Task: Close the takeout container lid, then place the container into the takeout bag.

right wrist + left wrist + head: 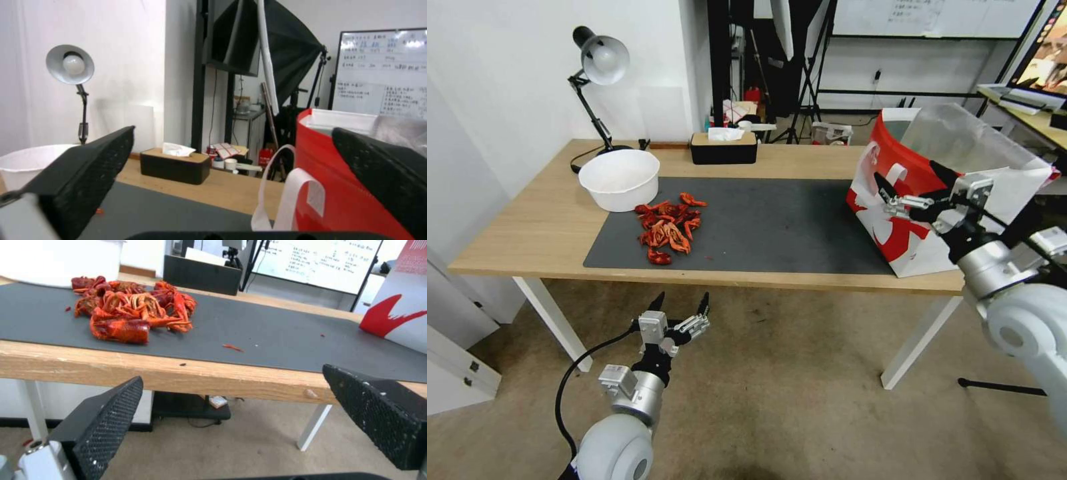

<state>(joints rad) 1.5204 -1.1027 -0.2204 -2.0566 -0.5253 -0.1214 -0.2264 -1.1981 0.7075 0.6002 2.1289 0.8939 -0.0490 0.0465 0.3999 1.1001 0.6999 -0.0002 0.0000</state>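
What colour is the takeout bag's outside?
Red and white, with white handles; the takeout bag shows best in the head view.

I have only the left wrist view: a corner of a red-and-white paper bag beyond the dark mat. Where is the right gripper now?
Observer: The right gripper hovers, fingers open, at the side of the red-and-white paper takeout bag, beside its flat white handle.
Operator: Is the top of the bag open?
Observer: Yes. Its mouth stands open and the translucent plastic lining shows inside.
Operator: Something white stands behind the red crayfish. What is it?
Observer: A round white bowl; from the head view its inside looks empty.
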